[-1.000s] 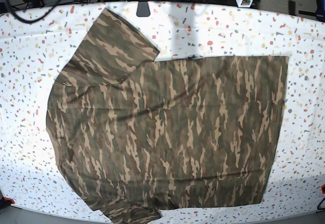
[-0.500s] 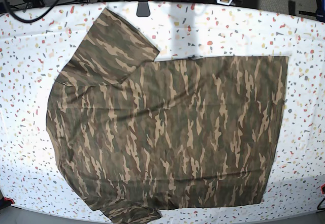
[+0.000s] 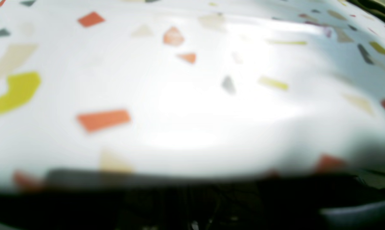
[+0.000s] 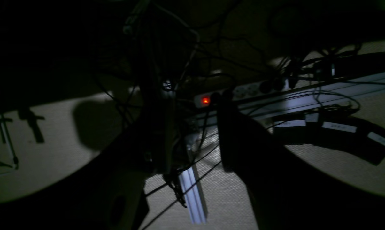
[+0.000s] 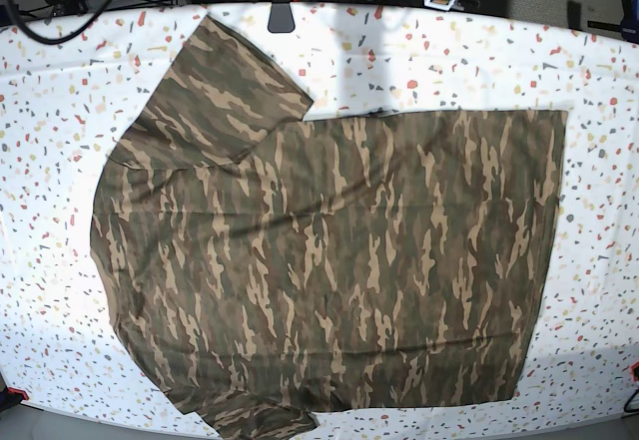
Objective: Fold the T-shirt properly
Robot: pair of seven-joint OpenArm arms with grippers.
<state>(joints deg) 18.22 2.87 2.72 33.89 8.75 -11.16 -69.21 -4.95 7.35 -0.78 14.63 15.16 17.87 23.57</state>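
T-shirt spread flat, unfolded, across centre of speckled desk; unchanged from a second ago, folding not begun. Right pincer part open; left pincer out of frame, state impossible to tell.

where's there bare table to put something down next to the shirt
Bare terrazzo table shows left of the T-shirt, along the far edge beyond its sleeve, and in a strip right of the hem. The near edge is crowded: cloth reaches almost to it.
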